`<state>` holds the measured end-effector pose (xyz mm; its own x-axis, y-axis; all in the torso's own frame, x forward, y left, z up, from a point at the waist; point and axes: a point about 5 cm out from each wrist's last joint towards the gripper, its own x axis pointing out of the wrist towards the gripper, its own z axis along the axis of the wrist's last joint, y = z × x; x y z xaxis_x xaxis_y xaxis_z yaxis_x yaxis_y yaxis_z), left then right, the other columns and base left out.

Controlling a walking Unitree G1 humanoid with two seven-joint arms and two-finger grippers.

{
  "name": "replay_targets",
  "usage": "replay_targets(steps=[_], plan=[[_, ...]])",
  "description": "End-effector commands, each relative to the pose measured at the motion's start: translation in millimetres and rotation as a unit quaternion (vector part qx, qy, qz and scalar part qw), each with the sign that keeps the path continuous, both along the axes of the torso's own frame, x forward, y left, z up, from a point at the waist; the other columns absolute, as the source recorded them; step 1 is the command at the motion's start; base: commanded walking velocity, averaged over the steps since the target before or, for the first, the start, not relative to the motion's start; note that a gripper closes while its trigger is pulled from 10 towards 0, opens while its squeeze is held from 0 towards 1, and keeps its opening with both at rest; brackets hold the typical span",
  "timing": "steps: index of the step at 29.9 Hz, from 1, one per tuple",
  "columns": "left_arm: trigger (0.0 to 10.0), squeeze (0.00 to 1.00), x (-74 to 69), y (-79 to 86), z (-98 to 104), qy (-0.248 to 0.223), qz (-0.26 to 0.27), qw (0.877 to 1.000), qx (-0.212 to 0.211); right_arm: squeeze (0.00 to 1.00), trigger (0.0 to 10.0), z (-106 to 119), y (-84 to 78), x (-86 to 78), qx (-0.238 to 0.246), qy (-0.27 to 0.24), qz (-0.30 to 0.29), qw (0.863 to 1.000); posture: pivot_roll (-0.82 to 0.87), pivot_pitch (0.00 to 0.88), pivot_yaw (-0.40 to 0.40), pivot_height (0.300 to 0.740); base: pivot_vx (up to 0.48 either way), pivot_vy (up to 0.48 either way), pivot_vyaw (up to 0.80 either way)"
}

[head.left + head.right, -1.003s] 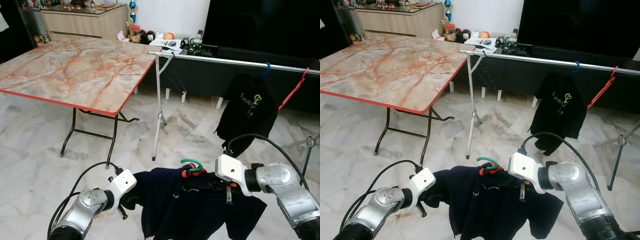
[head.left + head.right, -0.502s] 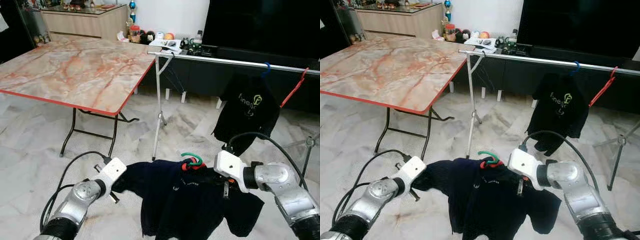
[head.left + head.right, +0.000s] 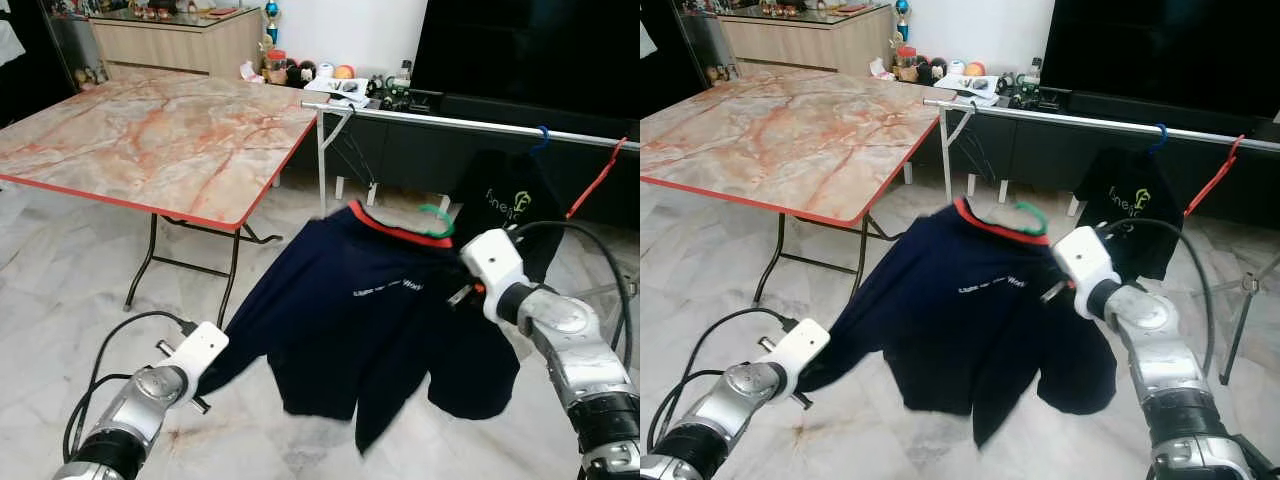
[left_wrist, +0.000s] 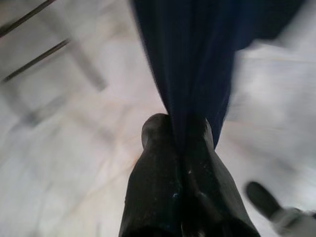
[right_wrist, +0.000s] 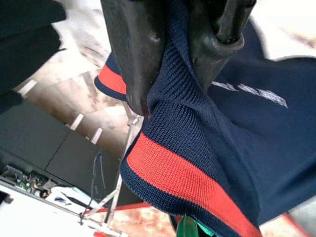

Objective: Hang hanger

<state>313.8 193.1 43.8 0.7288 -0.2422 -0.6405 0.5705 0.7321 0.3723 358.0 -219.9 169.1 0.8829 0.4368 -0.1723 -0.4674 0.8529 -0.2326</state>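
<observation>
Ribbed knit collar (image 5: pixel 173 163) on matt navy cloth shirt (image 3: pixel 370 320); glossy marble-look table (image 3: pixel 150 130); polished metal rail (image 3: pixel 470 122)

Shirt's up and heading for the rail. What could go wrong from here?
The left gripper is pinched on the navy shirt's sleeve end down low; lifting further could stretch it or drag it off the green hanger. The right gripper grips the collar fabric, so the hook may swing and miss the rail.

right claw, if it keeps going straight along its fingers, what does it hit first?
Probably the silver clothes rail. The right claw, shut on the navy shirt, points nearly level; depth between them is unclear.
</observation>
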Motion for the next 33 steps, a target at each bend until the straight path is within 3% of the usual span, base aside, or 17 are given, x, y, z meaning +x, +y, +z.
replay_targets(steps=[1,5,9,12,13,14,16,17,18,19,30,33], plan=[[0.0,0.0,-9.0,-10.9,-6.4,0.039,-0.052,0.998,-0.009,0.0,10.0,15.0,-2.4,2.1,0.029,-0.03,-0.002,0.999,0.09,0.0,-0.03,0.74,0.0,0.0,0.0],[0.0,0.0,-13.8,-29.5,-1.8,0.061,-0.107,0.991,-0.04,0.0,10.0,4.1,5.9,0.6,0.002,-0.015,0.014,1.0,0.09,0.0,-0.032,0.74,0.0,0.0,0.0],[0.0,0.0,-23.6,-45.0,-0.9,0.092,-0.148,0.982,-0.075,0.0,10.0,4.4,9.6,2.8,0.021,-0.016,0.009,1.0,0.09,0.0,-0.033,0.74,0.0,0.0,0.0],[0.0,0.0,-31.6,-57.5,2.9,0.08,-0.208,0.971,-0.09,0.0,10.0,-0.6,17.3,0.9,-0.001,-0.002,0.041,0.999,0.09,0.0,-0.035,0.74,0.0,0.0,0.0],[7.6,0.0,-30.2,-58.2,4.7,0.062,-0.213,0.972,-0.082,0.0,10.0,-3.0,19.2,-0.2,-0.009,0.004,0.052,0.999,0.09,0.0,-0.035,0.74,0.0,0.0,0.0],[10.0,0.0,-27.7,-57.0,5.4,0.055,-0.204,0.974,-0.079,0.0,10.0,-5.8,20.5,-1.6,-0.014,0.012,0.063,0.998,0.09,0.0,-0.039,0.74,0.0,0.0,0.0],[10.0,0.0,-24.5,-54.3,8.1,0.048,-0.194,0.976,-0.082,0.0,10.0,-12.1,23.1,-5.3,-0.037,0.027,0.092,0.995,0.09,0.0,-0.041,0.74,0.0,0.0,0.0],[10.0,0.29,-24.7,-53.2,10.1,0.048,-0.196,0.975,-0.087,0.0,10.0,-16.6,24.4,-7.9,-0.054,0.038,0.11,0.992,0.09,0.0,-0.043,0.74,0.0,0.0,0.0],[10.0,0.29,-25.0,-52.7,11.5,0.048,-0.199,0.975,-0.09,0.0,10.0,-19.5,25.1,-9.6,-0.065,0.045,0.121,0.989,0.09,0.0,-0.043,0.74,0.0,0.0,0.0],[10.0,1.0,-27.1,-51.8,14.1,0.05,-0.211,0.972,-0.095,0.0,10.0,-24.9,26.2,-13.1,-0.089,0.056,0.144,0.984,0.09,0.0,-0.043,0.74,0.0,0.0,0.0],[10.0,1.0,-39.4,-34.9,21.1,0.071,-0.23,0.966,-0.098,0.0,10.0,-48.3,26.3,-22.6,-0.192,0.11,0.226,0.949,0.11,0.0,-0.054,0.74,0.0,0.0,0.0],[10.0,1.0,-38.2,-29.1,27.2,0.059,-0.225,0.968,-0.098,0.0,10.0,-56.4,27.7,-32.0,-0.205,0.14,0.283,0.926,0.11,0.0,-0.058,0.74,0.0,0.0,0.0]])
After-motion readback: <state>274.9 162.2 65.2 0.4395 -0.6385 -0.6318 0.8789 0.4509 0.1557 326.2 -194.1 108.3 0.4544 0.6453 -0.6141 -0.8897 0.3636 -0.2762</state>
